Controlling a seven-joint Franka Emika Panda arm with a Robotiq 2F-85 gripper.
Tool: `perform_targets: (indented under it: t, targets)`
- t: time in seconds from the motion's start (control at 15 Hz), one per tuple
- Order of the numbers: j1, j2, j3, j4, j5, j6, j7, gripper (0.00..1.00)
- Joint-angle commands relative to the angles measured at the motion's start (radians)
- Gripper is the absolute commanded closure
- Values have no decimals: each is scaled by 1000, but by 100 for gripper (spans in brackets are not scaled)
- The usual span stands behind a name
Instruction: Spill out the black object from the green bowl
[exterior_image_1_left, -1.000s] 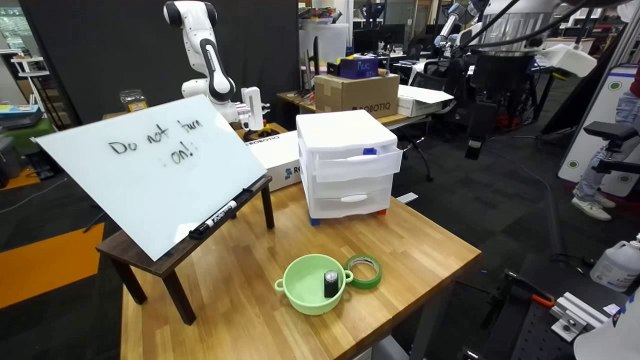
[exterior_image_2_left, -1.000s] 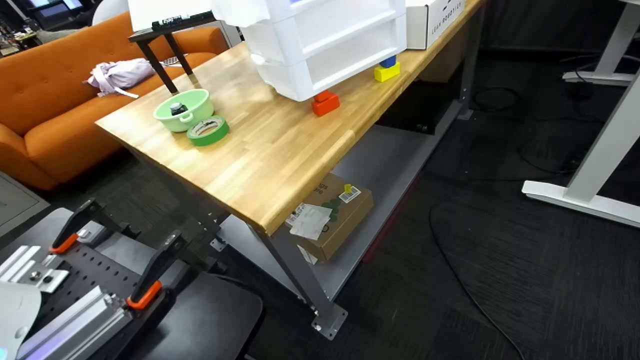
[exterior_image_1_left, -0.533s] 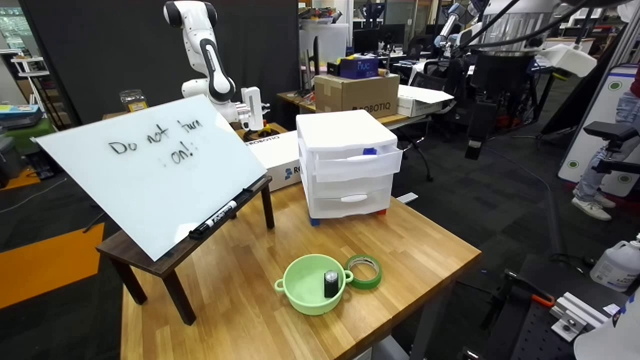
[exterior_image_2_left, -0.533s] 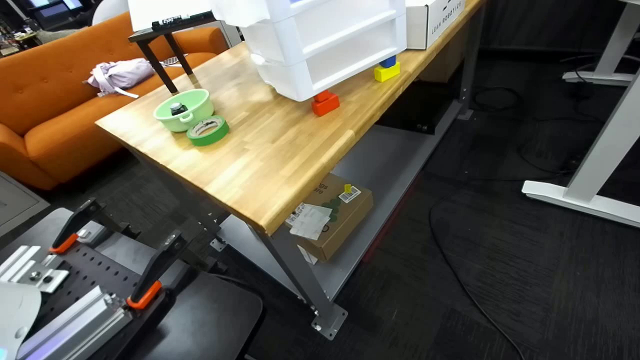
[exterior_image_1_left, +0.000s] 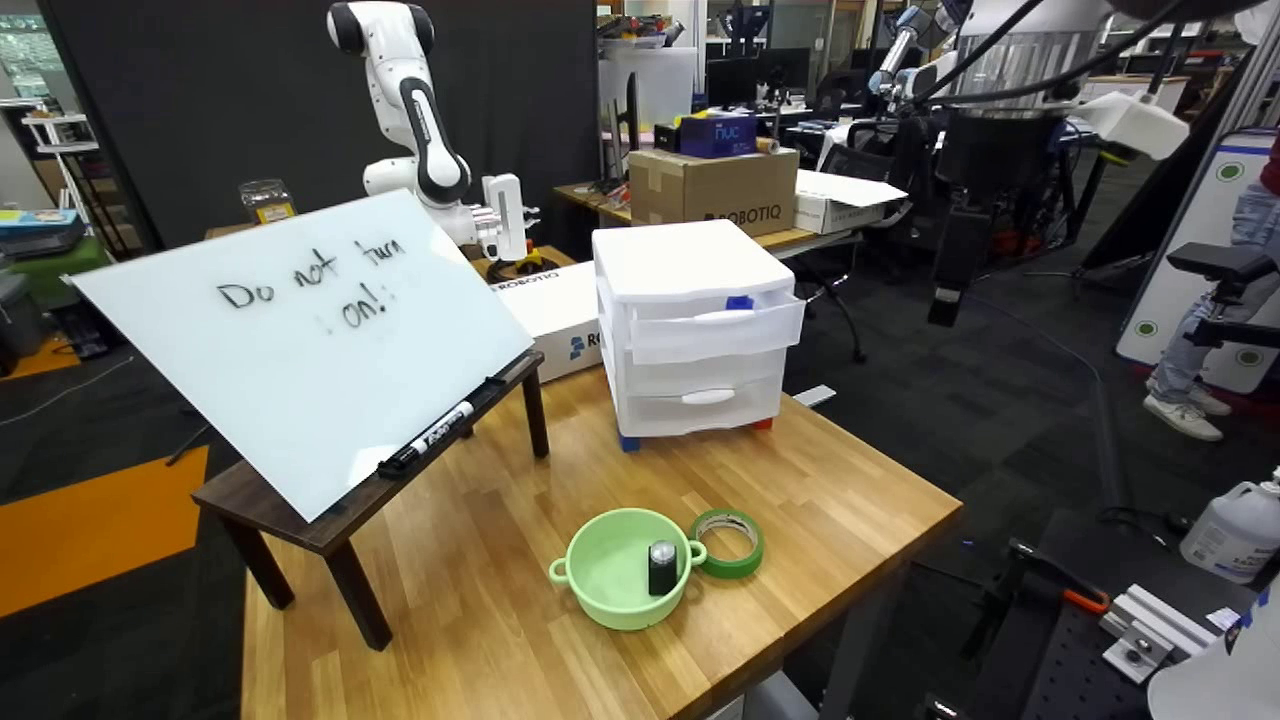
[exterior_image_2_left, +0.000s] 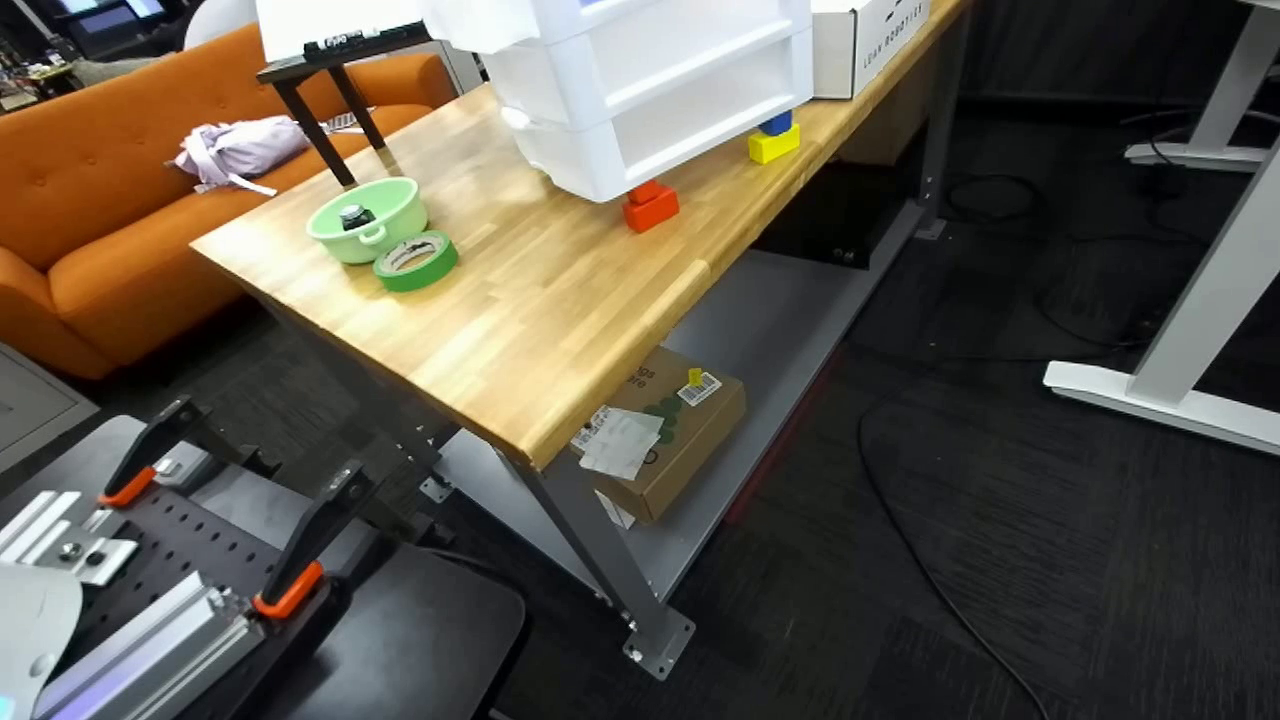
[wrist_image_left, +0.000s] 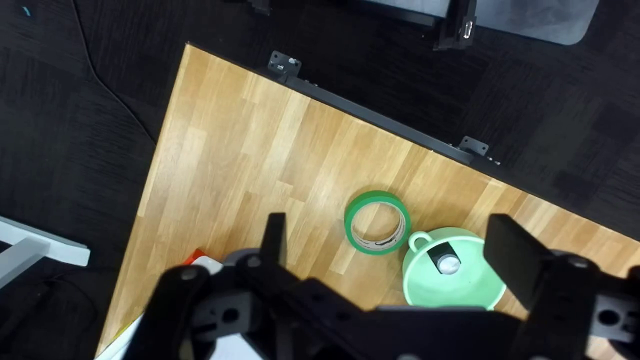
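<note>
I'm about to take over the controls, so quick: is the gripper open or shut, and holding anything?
Gripper: open, jaws wide apart, nothing held between them.

A wooden table (exterior_image_1_left: 500, 590) carries the green bowl (exterior_image_1_left: 612, 572), tape roll (exterior_image_1_left: 733, 568), blocks (exterior_image_2_left: 652, 209), white box (exterior_image_1_left: 555, 313) and stand (exterior_image_1_left: 362, 503).

Light wood-plank table (exterior_image_1_left: 520, 480). Dark-brown wooden stand (exterior_image_1_left: 345, 515) on it, large white rectangular board (exterior_image_1_left: 310, 330) slanted across, lettered "Do not turn on!" in black; black-and-white marker (exterior_image_1_left: 441, 428) along lower edge. White plastic drawer unit (exterior_image_1_left: 690, 262) raised on red block (exterior_image_2_left: 651, 210), blue block (exterior_image_2_left: 776, 123) and yellow block (exterior_image_2_left: 774, 146); top drawer (exterior_image_1_left: 720, 338) pulled out, small blue item (exterior_image_1_left: 740, 303) inside. Green ring-shaped tape roll (wrist_image_left: 378, 196) flat on table. Orange upholstered sofa (exterior_image_2_left: 110, 150) bearing pale lilac fabric bundle (exterior_image_2_left: 245, 152). Brown cardboard box (exterior_image_2_left: 700, 430) on grey metal shelf (exterior_image_2_left: 780, 310) below table.
</note>
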Motion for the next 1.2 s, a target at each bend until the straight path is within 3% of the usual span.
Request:
perform_targets:
  t: [0.0,0.67,0.73,1.13]
  targets:
    - [29,55,18,22,-2,-22,-10,0]
    - [72,283,71,127,-23,-28,-5,0]
    - [73,228,65,78,-6,0,-1,0]
    - [74,235,67,83,-6,0,-1,0]
